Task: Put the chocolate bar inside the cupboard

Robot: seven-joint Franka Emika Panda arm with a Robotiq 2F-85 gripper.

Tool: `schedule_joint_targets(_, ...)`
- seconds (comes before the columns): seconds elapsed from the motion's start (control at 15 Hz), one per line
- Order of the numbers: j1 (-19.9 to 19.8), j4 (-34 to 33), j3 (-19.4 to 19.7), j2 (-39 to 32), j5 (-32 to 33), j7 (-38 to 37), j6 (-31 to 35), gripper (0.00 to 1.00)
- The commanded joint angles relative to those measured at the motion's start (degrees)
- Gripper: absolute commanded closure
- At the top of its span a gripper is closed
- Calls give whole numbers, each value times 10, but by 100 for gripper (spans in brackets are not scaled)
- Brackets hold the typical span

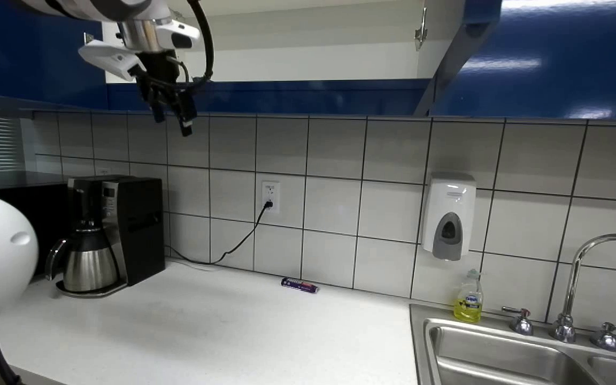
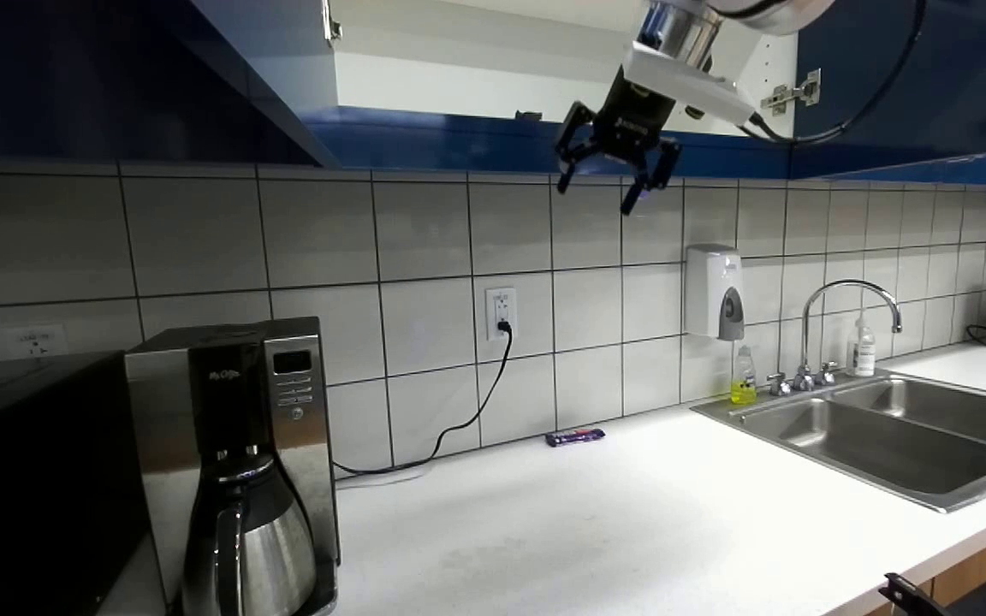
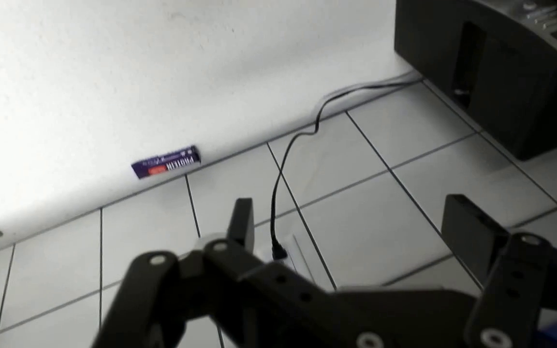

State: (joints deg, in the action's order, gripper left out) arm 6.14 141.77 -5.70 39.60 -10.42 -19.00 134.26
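Observation:
The chocolate bar, a flat dark purple wrapped bar with a red patch and the word PROTEIN, lies on the counter near the tiled wall, in both exterior views (image 1: 300, 285) (image 2: 575, 437) and the wrist view (image 3: 166, 162). The overhead cupboard, with glossy blue doors and a white interior, stands open in both exterior views (image 1: 313, 97) (image 2: 433, 137). My gripper hangs high above the counter, by the cupboard's lower front board, in both exterior views (image 1: 172, 123) (image 2: 596, 193). Its fingers are wide apart with nothing between them in the wrist view (image 3: 356, 224).
A coffee maker (image 1: 145, 230) stands left of the bar, its cord (image 2: 467, 419) running to a wall outlet. A soap dispenser (image 1: 449, 214), dish soap bottle (image 2: 744, 381) and sink (image 1: 420, 342) are to the right. A small dark item (image 2: 529, 115), unclear, shows at the cupboard's ledge.

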Motion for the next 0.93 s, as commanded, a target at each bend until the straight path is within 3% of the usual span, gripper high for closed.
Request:
schedule_joint_targets(0.0, 7, 28, 19, -34, -33, 39, -43, 0)
schedule_joint_targets(0.2, 1, 44, 18, -70, -29, 51, -78, 0)
schedule_joint_targets(0.87, 4, 92, 12, -145, -11, 115, -70, 0)
